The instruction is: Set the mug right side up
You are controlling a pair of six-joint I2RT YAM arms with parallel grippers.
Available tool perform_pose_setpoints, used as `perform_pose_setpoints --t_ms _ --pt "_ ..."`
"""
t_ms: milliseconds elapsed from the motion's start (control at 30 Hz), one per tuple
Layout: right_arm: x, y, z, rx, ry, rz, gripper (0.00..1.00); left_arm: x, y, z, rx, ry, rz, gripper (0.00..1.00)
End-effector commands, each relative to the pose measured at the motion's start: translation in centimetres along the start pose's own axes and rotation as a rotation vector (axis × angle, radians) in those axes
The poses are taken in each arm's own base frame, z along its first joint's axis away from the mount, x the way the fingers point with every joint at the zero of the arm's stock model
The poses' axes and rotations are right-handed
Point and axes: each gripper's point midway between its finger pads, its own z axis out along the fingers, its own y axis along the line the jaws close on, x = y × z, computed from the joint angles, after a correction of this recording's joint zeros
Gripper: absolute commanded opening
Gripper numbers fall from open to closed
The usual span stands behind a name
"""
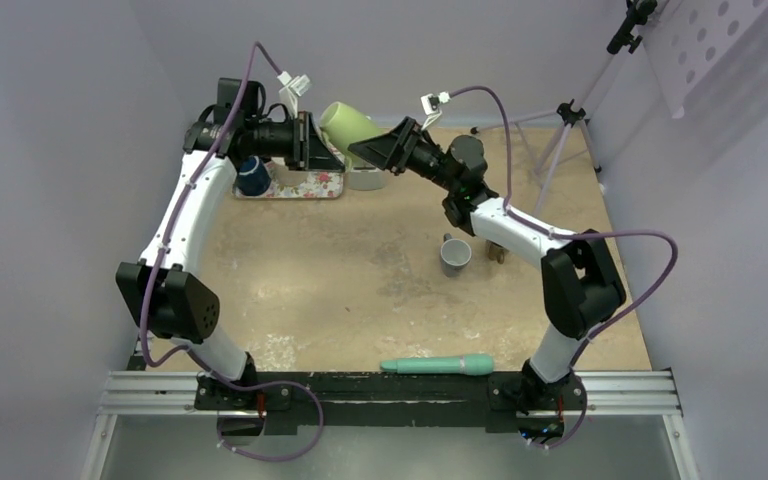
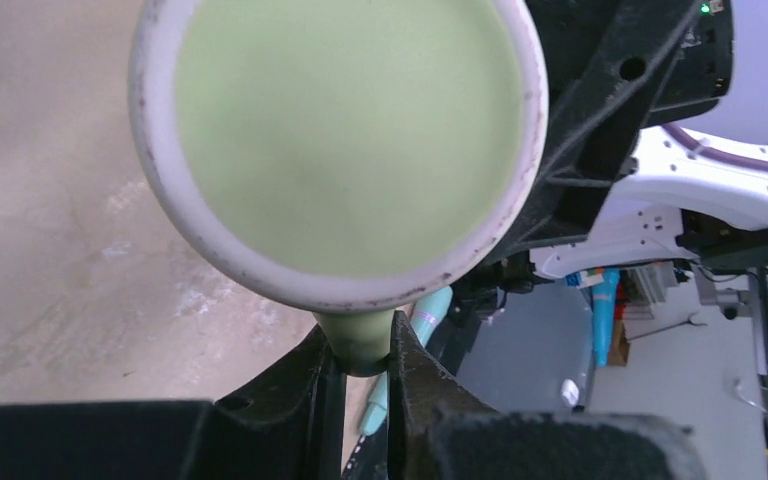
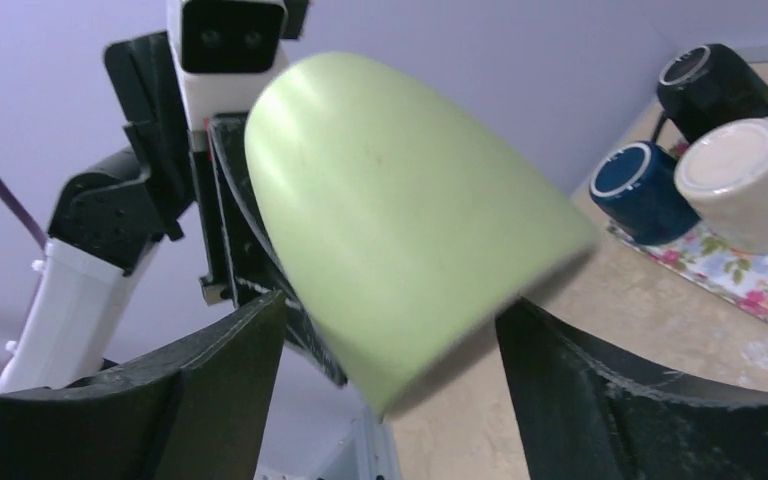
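Observation:
A pale green mug [image 1: 348,127] hangs tilted in the air above the back of the table. My left gripper [image 1: 318,140] is shut on its handle. In the left wrist view one round end of the mug [image 2: 345,140] fills the top, and the handle sits pinched in my left gripper [image 2: 363,350]. My right gripper [image 1: 365,150] reaches in from the right. In the right wrist view my right gripper [image 3: 390,305] is open, its jaws standing wide on either side of the mug [image 3: 400,210] with gaps showing.
A floral mat [image 1: 300,185] at the back left carries a blue mug [image 1: 252,175] and a white mug [image 1: 365,178]; a dark mug [image 3: 710,85] shows too. A grey mug [image 1: 455,255] stands upright mid-right. A teal tool [image 1: 440,365] lies at the near edge.

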Motion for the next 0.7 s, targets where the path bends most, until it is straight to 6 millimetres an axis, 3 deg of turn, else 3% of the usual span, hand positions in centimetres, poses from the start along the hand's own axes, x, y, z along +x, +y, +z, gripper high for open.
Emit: perform_pose_setpoints --t_ms 0,33,167,200,267,333,367,400,433,467,533,667 --pt "-3.5 7.7 0.1 -0.285 -0.098 0.002 0.76 0.3 -4.7 -0.3 0.167 -0.01 0.048 0.0" --pt "-3.9 8.3 0.1 -0.312 -0.115 -0.001 0.7 0.6 -4.5 -0.1 0.172 -0.004 0.029 0.0" --pt "-4.3 9.1 0.4 -0.368 -0.119 0.014 0.1 1.4 -3.8 0.6 0.182 0.014 -0.006 0.0" --pt "-4.2 9.1 0.4 -0.369 -0.111 0.02 0.0 1.5 -3.7 0.7 0.182 0.017 -0.008 0.0" --pt "-3.9 8.8 0.1 -0.345 -0.096 0.012 0.0 1.7 -3.3 0.8 0.167 0.022 -0.011 0.03" --pt "-3.6 7.1 -0.1 -0.223 -0.077 -0.013 0.0 1.9 -2.6 0.5 0.109 0.034 0.021 0.42" --pt "-4.3 7.4 -0.4 -0.184 -0.092 -0.07 0.0 1.9 -2.0 0.2 0.06 0.041 0.056 0.59" --pt "-4.8 6.9 -0.9 -0.077 -0.087 -0.108 0.0 2.1 -1.3 -0.2 0.003 0.054 0.1 0.81" --pt "-5.4 6.3 -1.4 0.017 -0.086 -0.168 0.0 2.1 -0.7 -0.8 -0.052 0.063 0.144 0.95" --pt "-6.1 5.2 -2.2 0.132 -0.08 -0.269 0.0 2.0 0.0 -1.3 -0.112 0.07 0.196 1.0" --pt "-7.5 3.9 -4.5 0.337 -0.058 -0.377 0.0 1.7 1.4 -2.4 -0.226 0.084 0.279 1.0" --pt "-9.3 -1.7 -12.6 0.768 0.06 -0.435 0.0 1.3 3.4 -3.9 -0.37 0.105 0.347 1.0"
